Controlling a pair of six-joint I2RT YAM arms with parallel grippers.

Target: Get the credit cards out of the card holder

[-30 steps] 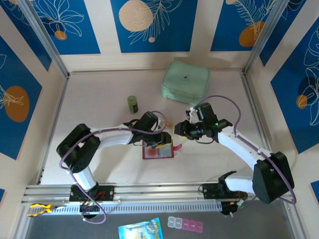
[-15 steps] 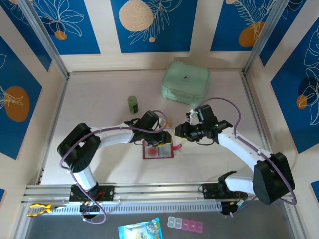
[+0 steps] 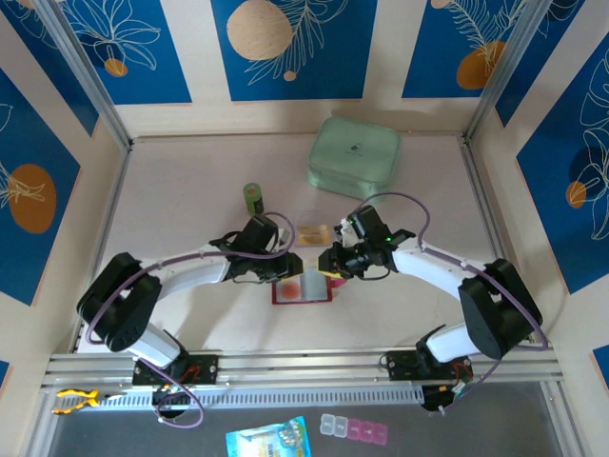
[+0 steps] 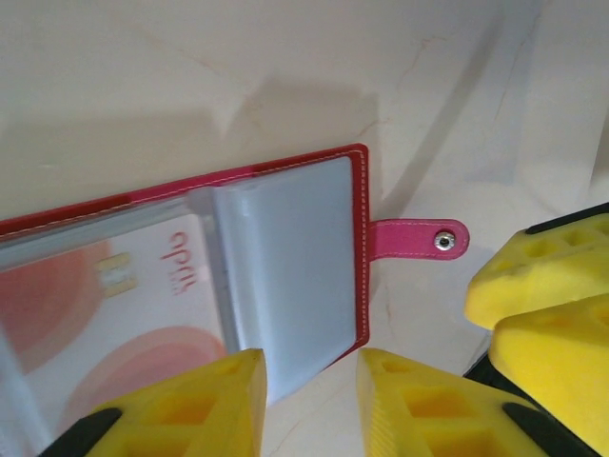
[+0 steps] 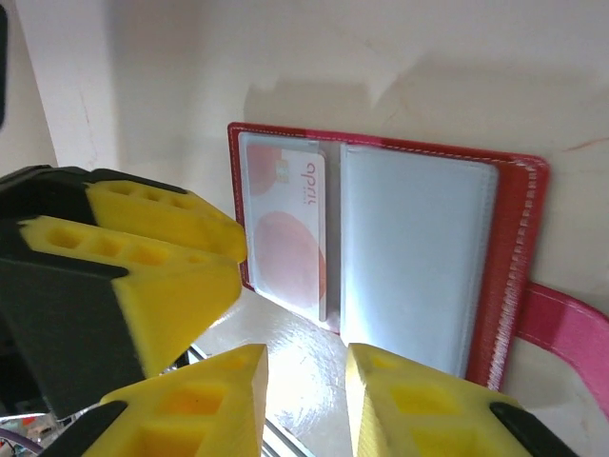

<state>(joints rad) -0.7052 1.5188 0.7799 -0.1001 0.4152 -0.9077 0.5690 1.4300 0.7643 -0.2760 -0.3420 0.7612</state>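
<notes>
Card holder (image 3: 303, 291) lies open on table (image 3: 190, 209), mid near edge, long axis L-R. Credit card (image 5: 285, 228) in pocket, left-arm side. Left gripper (image 4: 304, 400) & right gripper (image 5: 306, 400) hover at holder's far edge, jaws slightly apart, empty; left prob. nearer card.

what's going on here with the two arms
Both arms are at the open red card holder on the table. The left end effector and right end effector hover over it, jaws slightly apart, neither gripping a card. One card sits inside; another card lies on the table just beyond.
</notes>
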